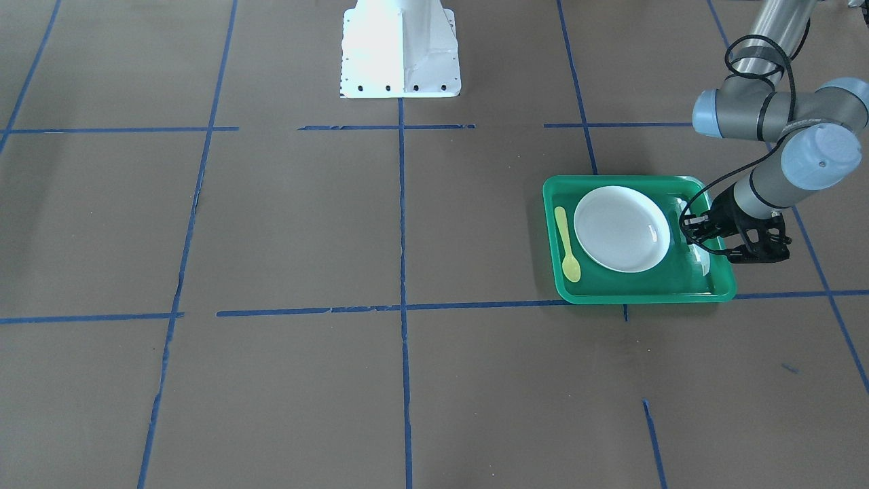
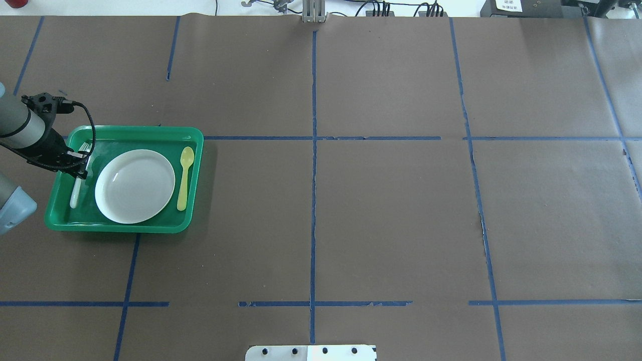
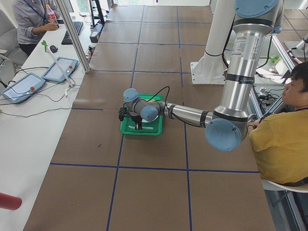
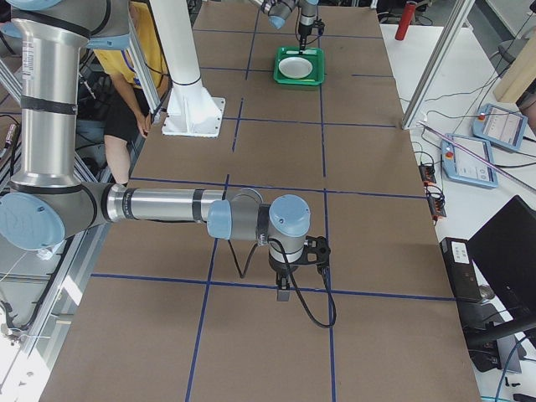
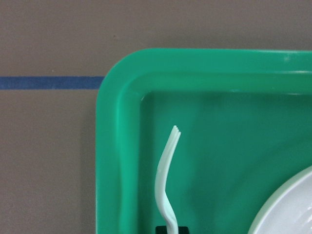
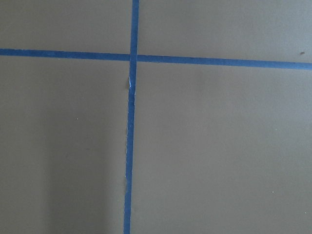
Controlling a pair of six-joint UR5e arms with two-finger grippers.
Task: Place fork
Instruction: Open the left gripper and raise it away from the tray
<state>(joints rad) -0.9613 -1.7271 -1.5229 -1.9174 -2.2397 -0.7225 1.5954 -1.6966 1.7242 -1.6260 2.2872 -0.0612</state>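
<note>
Tray (image 2: 135, 130) first, green, at the table's (image 2: 391, 215) left end, and everything that matters is packed into it. The left gripper (image 2: 77, 168) hangs low over the tray's left side, right over the fork (image 2: 75, 193). It covers the middle of the fork, so only the tines show beyond it and the pale handle on the near side. The fork runs along the tray's left wall, between that wall and the plate (image 2: 134, 186), with its tines toward the far left corner. From the wrist camera it shows edge-on, as a thin curved sliver. I can't tell whether the fingers are pinching it or are just around it, nor whether it rests on the tray floor. A black cable (image 2: 92, 130) loops from the wrist over the tray's far left corner.

The white plate sits bare in the middle of the tray. To its right a yellow spoon (image 2: 184, 175) lies along the right wall, bowl away from the robot, clear of the plate.

Right of the tray, brown paper covers the table, crossed by blue tape lines (image 2: 313, 200). The robot's white base plate (image 2: 311, 353) sits at the near edge. A white label (image 2: 507, 5) sits past the far right corner, print too small to read.

The right gripper (image 4: 283, 293) points down at the paper well away from the tray. I can't tell how its fingers stand.
</note>
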